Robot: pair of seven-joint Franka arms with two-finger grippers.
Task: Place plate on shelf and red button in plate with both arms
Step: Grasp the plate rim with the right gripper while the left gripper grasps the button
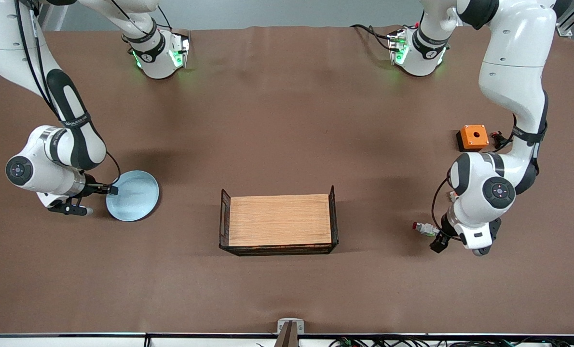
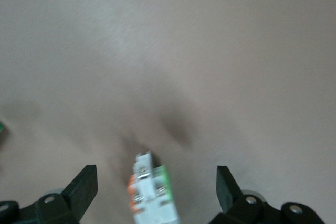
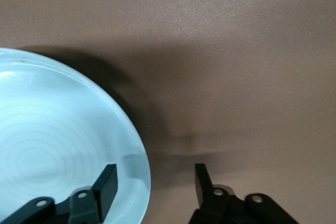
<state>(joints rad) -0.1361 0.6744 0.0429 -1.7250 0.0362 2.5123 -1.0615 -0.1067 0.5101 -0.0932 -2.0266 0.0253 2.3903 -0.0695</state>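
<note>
The pale blue plate [image 1: 135, 195] lies on the table toward the right arm's end. My right gripper [image 1: 100, 200] is open and low at the plate's rim. In the right wrist view [image 3: 155, 182] one finger [image 3: 107, 182] is over the plate [image 3: 52, 140] and the other is outside the rim. The red button [image 1: 424, 227], whitish with green bits and a dark red cap, lies toward the left arm's end. My left gripper [image 1: 439, 237] is open and low over it. The left wrist view [image 2: 156, 182] shows the button's body [image 2: 152, 195] between the two fingers, untouched; the cap is hidden there.
A black wire basket [image 1: 334, 212] with a wooden floor stands at the table's middle, nearer the front camera. An orange box with a hole [image 1: 473, 137] sits toward the left arm's end, farther from the camera than the button. A small white part [image 1: 453, 195] lies by the left arm's wrist.
</note>
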